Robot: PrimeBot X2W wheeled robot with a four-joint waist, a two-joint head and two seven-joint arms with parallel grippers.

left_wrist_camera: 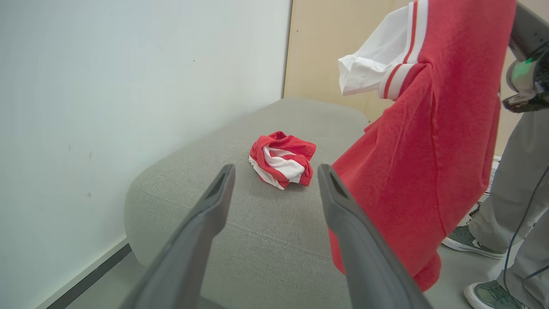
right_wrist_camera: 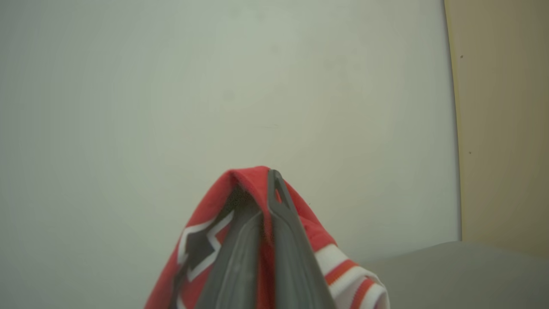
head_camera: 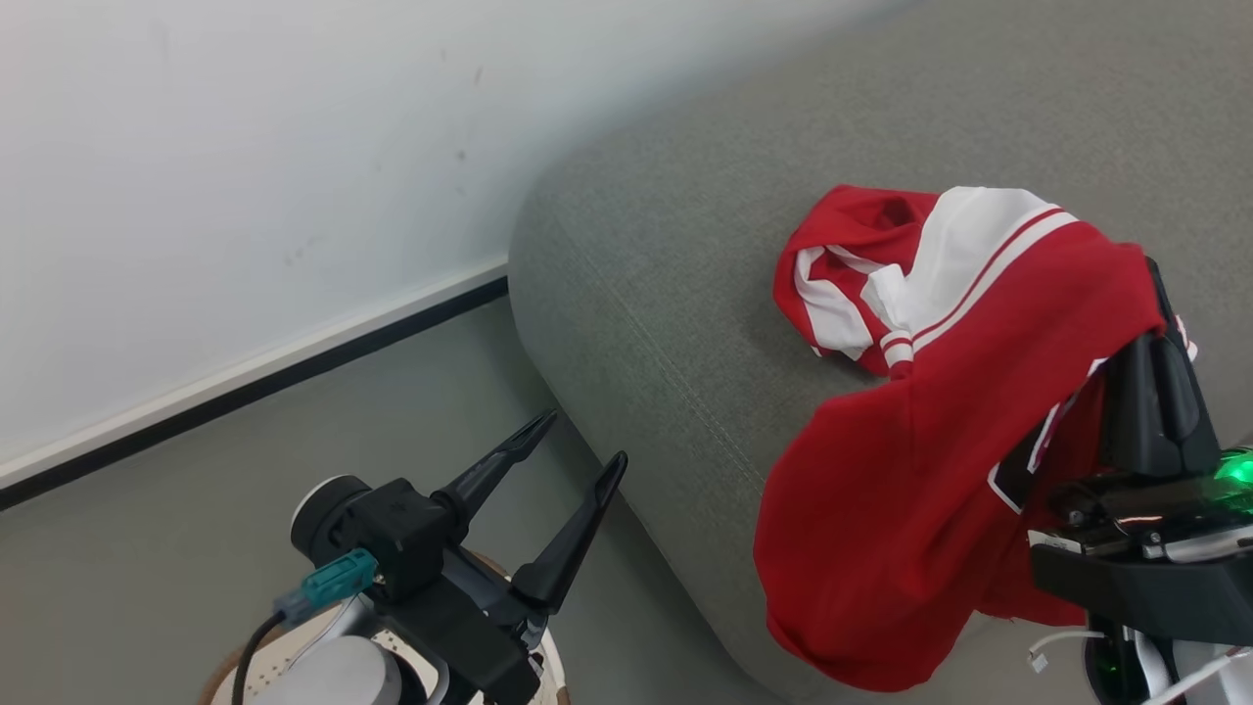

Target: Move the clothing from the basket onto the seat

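A large red garment (head_camera: 910, 490) with white stripes hangs over the front edge of the grey seat (head_camera: 666, 294). My right gripper (head_camera: 1155, 269) is shut on its top fold. In the right wrist view the closed fingers (right_wrist_camera: 283, 240) pinch the red cloth (right_wrist_camera: 201, 223), and a black-and-white emblem shows beside them. A smaller red-and-white piece of clothing (left_wrist_camera: 281, 159) lies crumpled on the seat (left_wrist_camera: 240, 214). My left gripper (head_camera: 583, 438) stands open and empty, low beside the seat's corner. Below its wrist peeks the basket's brown rim (head_camera: 223, 676).
A white wall (head_camera: 245, 147) with a black baseboard (head_camera: 255, 387) runs behind the seat, above grey floor. A person's grey trouser legs (left_wrist_camera: 510, 180) and green shoes (left_wrist_camera: 467, 240) stand at the right of the left wrist view. A beige panel (left_wrist_camera: 326, 51) rises behind.
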